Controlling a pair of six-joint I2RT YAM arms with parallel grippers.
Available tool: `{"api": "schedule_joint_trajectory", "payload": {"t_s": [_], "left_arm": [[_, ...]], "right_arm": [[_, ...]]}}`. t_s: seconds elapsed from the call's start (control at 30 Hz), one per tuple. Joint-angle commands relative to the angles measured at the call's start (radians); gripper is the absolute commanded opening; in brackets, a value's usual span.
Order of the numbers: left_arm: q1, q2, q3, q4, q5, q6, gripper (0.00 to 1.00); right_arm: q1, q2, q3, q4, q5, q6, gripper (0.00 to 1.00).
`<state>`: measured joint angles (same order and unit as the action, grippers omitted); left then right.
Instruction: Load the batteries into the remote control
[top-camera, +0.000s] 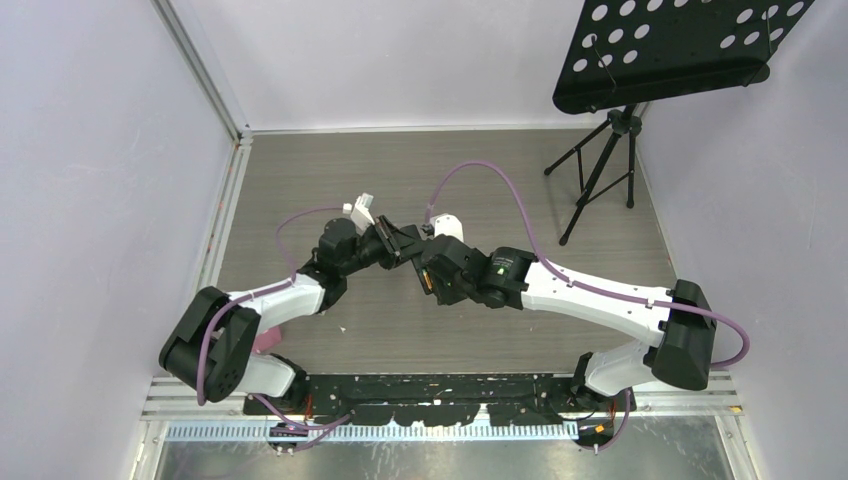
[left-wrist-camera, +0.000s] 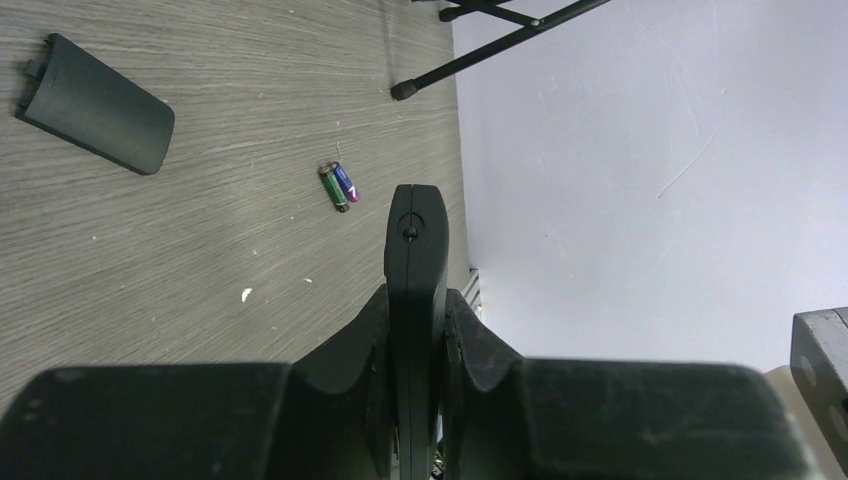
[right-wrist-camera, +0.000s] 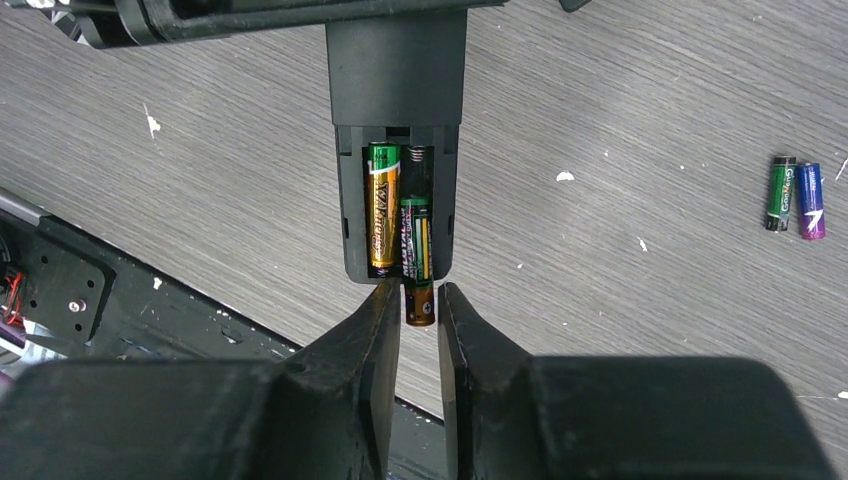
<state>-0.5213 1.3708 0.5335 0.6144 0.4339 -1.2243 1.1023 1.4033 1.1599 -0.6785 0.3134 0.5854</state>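
**Loading about half done.** Right gripper (right-wrist-camera: 420, 290): jaws narrowly apart about the near end of the second battery (right-wrist-camera: 418, 250); whether they pinch it cannot be told. That battery overhangs the remote (right-wrist-camera: 398, 60), not yet seated. Beside it, the gold battery (right-wrist-camera: 384, 210) is seated. Left gripper (left-wrist-camera: 415, 300) is clamped on the remote. Farther off, spare batteries (right-wrist-camera: 796, 195) and cover (left-wrist-camera: 95, 105) lie on the table (right-wrist-camera: 620, 100); the cover is yet to be fitted.

From above, my left gripper (left-wrist-camera: 415, 300) and right gripper (right-wrist-camera: 420, 300) crowd together, hiding the remote control (right-wrist-camera: 398, 80) between them. Its far end disappears under my left gripper. Whether my right fingertips (right-wrist-camera: 385, 310) touch the protruding battery (right-wrist-camera: 417, 250), I cannot tell. The music stand (top-camera: 690, 45) is cropped.
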Motion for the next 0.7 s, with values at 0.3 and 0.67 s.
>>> {"api": "schedule_joint_trajectory", "payload": {"t_s": [0.3, 0.67], "left_arm": [[-0.003, 0.001, 0.003, 0.099, 0.026, -0.071, 0.00], [-0.002, -0.010, 0.014, 0.116, 0.012, -0.181, 0.00]], "right_arm": [[-0.005, -0.046, 0.022, 0.065, 0.033, 0.005, 0.32], [-0.012, -0.220, -0.016, 0.136, 0.105, 0.094, 0.54]]}}
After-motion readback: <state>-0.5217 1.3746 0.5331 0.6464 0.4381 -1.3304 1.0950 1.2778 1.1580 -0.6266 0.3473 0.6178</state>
